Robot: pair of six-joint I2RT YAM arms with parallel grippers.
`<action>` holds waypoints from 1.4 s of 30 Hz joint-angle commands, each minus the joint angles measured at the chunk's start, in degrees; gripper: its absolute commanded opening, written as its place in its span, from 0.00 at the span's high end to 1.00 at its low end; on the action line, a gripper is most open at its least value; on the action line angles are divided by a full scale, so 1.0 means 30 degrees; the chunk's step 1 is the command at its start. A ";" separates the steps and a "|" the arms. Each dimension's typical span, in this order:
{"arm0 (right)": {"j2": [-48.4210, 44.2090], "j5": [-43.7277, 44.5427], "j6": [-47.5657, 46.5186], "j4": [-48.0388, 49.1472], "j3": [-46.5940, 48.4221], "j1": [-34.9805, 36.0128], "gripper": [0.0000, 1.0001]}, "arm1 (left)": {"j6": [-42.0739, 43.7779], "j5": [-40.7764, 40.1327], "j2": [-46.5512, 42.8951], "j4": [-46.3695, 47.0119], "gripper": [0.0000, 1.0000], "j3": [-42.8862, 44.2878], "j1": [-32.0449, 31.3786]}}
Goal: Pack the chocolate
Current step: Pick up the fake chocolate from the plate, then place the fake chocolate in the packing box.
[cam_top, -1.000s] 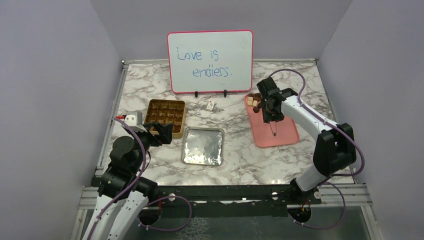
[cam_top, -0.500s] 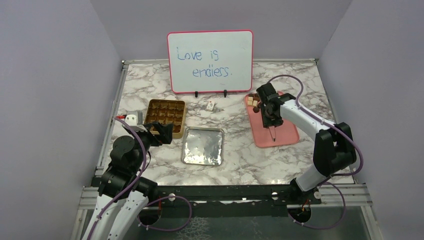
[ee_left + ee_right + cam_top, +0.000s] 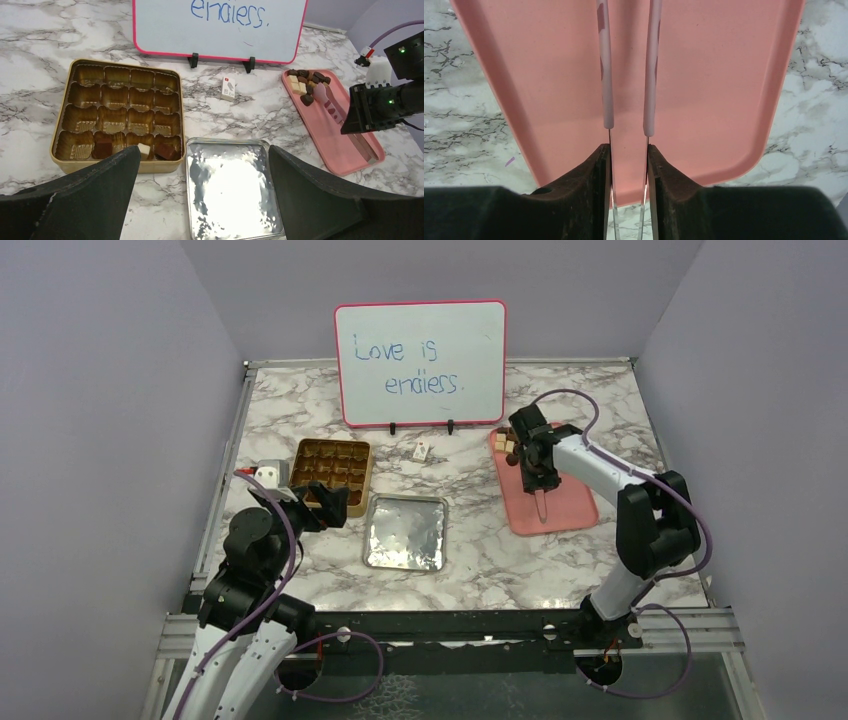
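The chocolate [image 3: 508, 445] lies as a small pile of brown and cream pieces at the far end of the pink tray [image 3: 572, 505]; the left wrist view shows the pile [image 3: 306, 85] too. Three pieces [image 3: 144, 150] sit in the front row of the gold tin [image 3: 117, 115]. My right gripper [image 3: 628, 150] is shut on pink-tipped metal tongs [image 3: 606, 75] over the tray [image 3: 549, 75]. The tong tips [image 3: 321, 91] reach the edge of the pile. My left gripper [image 3: 202, 155] hangs open near the gold tin, holding nothing.
A whiteboard [image 3: 420, 363] stands at the back of the marble table. A small white card [image 3: 422, 451] lies in front of it. The silver lid [image 3: 405, 531] rests between the gold tin [image 3: 331, 475] and the pink tray.
My right gripper has moved slightly lower over the tray, and its jaws have squeezed the tongs a little narrower. The left arm has barely moved.
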 commanded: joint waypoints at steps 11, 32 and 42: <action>-0.2499 -0.0509 0.0322 -0.0865 -0.0072 -0.0068 0.69 | 0.0151 -0.0718 -0.0627 0.0326 0.01 -0.0022 0.0017; -0.7052 -0.4966 0.0393 0.0584 -0.0510 0.1937 0.72 | -0.0585 -0.0857 0.1085 -0.1156 0.01 0.6868 0.0017; -0.4621 -0.3912 0.1462 0.2007 0.2162 0.8405 0.71 | -0.0171 -0.0709 0.1236 -0.1659 0.01 0.8708 0.0017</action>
